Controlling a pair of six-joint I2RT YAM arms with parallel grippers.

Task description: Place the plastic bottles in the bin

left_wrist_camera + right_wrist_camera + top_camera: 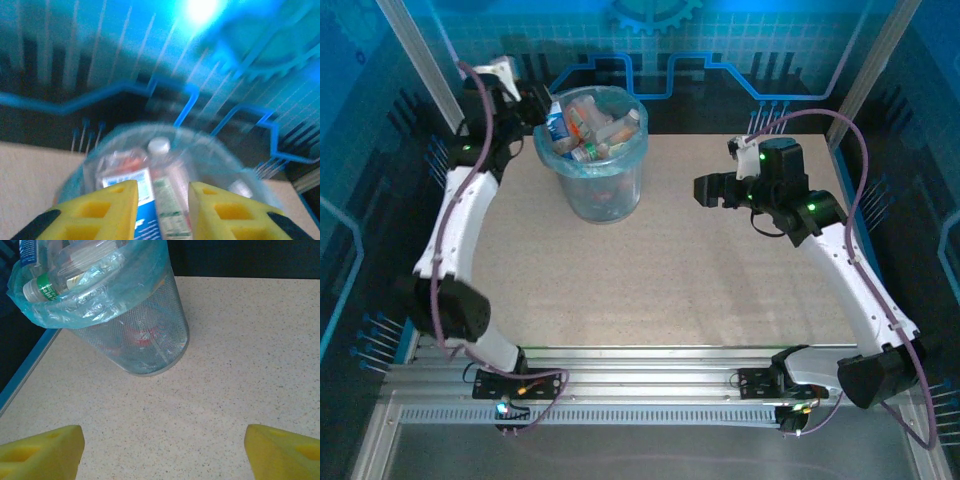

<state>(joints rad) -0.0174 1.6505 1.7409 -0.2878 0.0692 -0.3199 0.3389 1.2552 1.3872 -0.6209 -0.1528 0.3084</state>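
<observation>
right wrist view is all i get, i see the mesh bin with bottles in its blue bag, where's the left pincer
Observer: In the top view the left pincer is at the far-left rim of the round grey mesh bin.
Operator: is it holding anything
Observer: The left wrist view shows nothing between its yellow fingers; the clear plastic bottle with a white cap beyond them lies in the bin.
Operator: and where am i
Observer: From above, your right pincer hovers over the speckled beige table, right of the bin and apart from it.
</observation>
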